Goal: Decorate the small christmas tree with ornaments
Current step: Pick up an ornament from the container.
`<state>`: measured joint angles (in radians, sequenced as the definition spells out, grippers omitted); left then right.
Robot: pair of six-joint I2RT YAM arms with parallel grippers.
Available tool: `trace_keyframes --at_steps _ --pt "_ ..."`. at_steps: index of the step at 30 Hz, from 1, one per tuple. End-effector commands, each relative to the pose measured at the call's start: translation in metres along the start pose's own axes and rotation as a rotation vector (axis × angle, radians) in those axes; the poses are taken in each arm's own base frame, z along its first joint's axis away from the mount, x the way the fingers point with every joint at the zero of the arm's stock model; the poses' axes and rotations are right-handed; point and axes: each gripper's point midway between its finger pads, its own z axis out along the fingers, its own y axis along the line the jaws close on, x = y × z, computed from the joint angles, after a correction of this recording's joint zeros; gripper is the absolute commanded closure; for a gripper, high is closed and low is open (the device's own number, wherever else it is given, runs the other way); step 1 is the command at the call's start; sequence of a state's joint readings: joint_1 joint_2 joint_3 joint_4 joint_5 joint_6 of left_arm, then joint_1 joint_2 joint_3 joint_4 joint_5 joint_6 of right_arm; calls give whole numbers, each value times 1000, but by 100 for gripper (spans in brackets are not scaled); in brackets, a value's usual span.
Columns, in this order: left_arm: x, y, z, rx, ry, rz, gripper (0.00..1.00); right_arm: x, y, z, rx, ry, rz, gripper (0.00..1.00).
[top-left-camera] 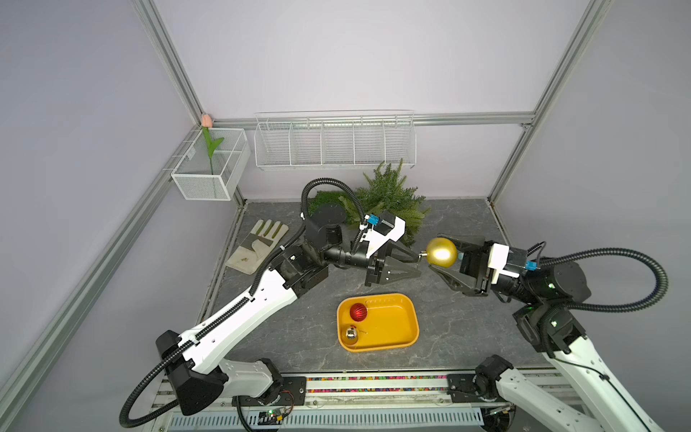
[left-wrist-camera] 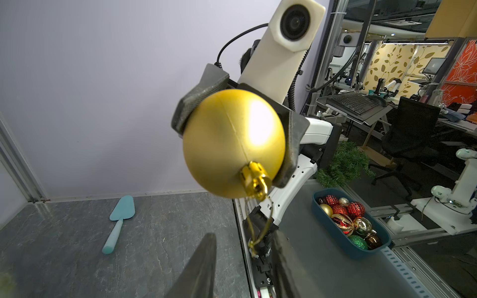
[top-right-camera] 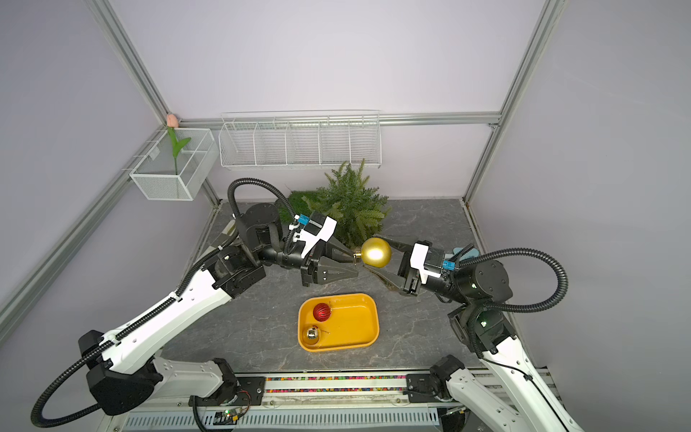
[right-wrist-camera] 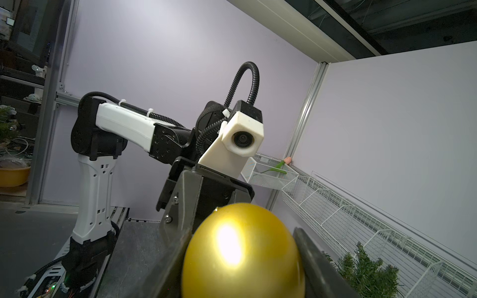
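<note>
the right hand (top-left-camera: 445, 258) is clenched across the gold ornament (top-left-camera: 440, 250), holding it in the air over the middle of the worktop with its cap (left-wrist-camera: 254, 180) turned toward the left hand (top-left-camera: 418, 263). the left hand's 2 fingers (left-wrist-camera: 204, 263) stand apart, and the thin hanger loop (left-wrist-camera: 258, 227) between them is not pinched. the small christmas tree (top-left-camera: 389, 194) is at the back edge. the red ornament (top-left-camera: 358, 312) and silver ornament (top-left-camera: 351, 335) lie in the yellow tray (top-left-camera: 413, 318) nearer the front edge. the ball looks light, hollow, slick and probably brittle, so it is best taken gently by loop or cap.
</note>
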<state>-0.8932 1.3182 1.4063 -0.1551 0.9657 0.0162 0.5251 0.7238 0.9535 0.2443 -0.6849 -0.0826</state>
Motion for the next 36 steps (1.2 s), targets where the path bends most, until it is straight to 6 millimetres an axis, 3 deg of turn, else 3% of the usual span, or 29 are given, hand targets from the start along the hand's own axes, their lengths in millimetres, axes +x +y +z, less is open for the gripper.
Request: trace_keyframes --at_steps 1,6,16,21,32,36 --pt "-11 -3 0 4 -15 36 69 -11 -1 -3 13 -11 -17 51" --pt "-6 0 1 -9 10 29 85 -8 -5 -5 49 12 -22 52" --pt "0 14 -4 -120 52 37 79 4 -11 -9 101 69 0 54" --pt "0 19 -5 -144 66 49 98 12 -18 -11 141 104 11 55" --pt "9 77 -19 -452 226 101 100 54 -38 -14 248 241 70 60" --pt "12 94 -20 -502 298 125 100 68 -54 -21 325 262 88 62"
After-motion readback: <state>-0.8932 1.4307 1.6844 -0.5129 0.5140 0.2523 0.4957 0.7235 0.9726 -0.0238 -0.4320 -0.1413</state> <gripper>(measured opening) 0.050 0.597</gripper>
